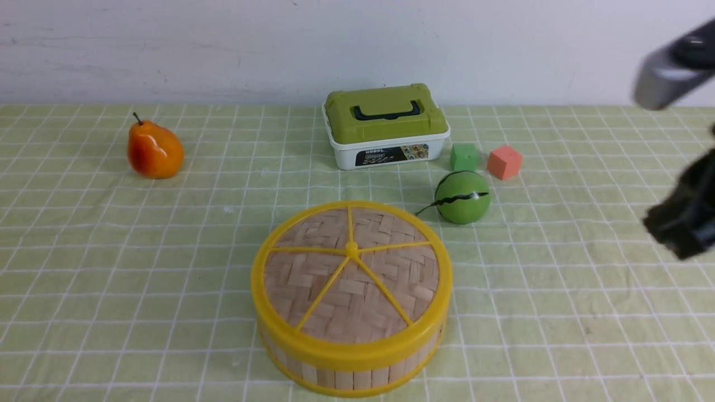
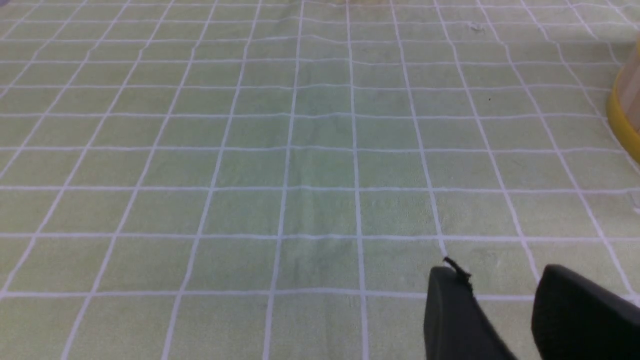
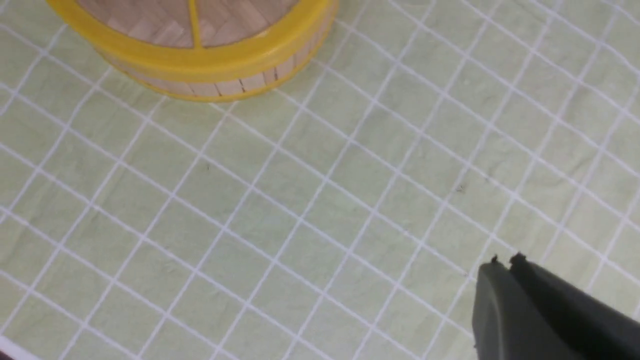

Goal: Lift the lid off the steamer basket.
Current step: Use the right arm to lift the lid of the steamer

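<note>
The steamer basket (image 1: 346, 375) stands on the near middle of the table, and its tan slat wall shows below a yellow rim. The lid (image 1: 313, 279), woven bamboo with yellow spokes and a small centre knob, sits flat on top of it. My right gripper (image 1: 665, 229) hangs blurred at the far right, well clear of the basket. In the right wrist view this gripper (image 3: 505, 262) is shut on nothing, over bare cloth, with the lid (image 3: 150, 20) and the basket wall (image 3: 225, 85) some way off. My left gripper (image 2: 500, 272) is open and empty above the cloth, and the basket's edge (image 2: 625, 110) shows at the side.
An orange pear (image 1: 155, 149) stands at the back left. A white box with an olive-green lid (image 1: 385, 125) sits behind the basket. A green cube (image 1: 464, 157), a pink-orange cube (image 1: 504, 162) and a green ball (image 1: 462, 197) lie to the basket's back right. A green checked cloth (image 1: 111, 279) covers the table.
</note>
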Available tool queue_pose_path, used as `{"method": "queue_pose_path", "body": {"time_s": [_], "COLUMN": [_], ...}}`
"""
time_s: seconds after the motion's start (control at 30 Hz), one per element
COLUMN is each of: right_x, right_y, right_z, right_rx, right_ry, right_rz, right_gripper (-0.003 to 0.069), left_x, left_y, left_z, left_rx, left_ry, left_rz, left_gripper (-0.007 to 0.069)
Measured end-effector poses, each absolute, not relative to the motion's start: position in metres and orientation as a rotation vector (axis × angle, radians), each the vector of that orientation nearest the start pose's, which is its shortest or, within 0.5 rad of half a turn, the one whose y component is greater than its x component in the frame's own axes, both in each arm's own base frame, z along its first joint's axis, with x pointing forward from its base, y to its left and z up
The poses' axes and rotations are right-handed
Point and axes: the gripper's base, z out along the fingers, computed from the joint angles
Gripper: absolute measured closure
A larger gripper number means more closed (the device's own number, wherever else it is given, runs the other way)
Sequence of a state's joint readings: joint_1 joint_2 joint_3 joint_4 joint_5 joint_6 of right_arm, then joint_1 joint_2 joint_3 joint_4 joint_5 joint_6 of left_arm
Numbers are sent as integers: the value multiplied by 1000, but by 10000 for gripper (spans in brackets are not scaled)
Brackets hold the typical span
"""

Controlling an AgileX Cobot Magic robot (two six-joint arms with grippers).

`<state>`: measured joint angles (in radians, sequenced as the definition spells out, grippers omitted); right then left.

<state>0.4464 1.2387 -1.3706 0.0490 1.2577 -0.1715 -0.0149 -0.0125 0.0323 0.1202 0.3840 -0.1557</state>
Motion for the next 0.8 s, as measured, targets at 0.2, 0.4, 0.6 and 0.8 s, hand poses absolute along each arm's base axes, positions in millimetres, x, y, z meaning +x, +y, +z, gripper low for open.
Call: {"method": "queue_pose_path", "body": {"time_s": [0.2, 0.4, 0.6, 0.8], "right_x": [256, 293, 319, 340], "right_y": [184, 241, 277, 296], "right_z": [379, 354, 324, 292], "right_rx": [-1018, -1114, -1156, -1152], "right_ry": [2506, 2508, 2514, 2524], "right_rz": [203, 212, 219, 218], "right_gripper": [630, 465, 246, 197], "left_x": [52, 52, 52, 52], "left_y": [3, 3, 3, 3], "left_z": [169, 169, 169, 169], "left_rx": [-58, -58, -58, -58], "left_ry": [1884, 1884, 1884, 1884], "left_rz": [2, 2, 2, 2], "left_gripper": [386, 386, 386, 386]}}
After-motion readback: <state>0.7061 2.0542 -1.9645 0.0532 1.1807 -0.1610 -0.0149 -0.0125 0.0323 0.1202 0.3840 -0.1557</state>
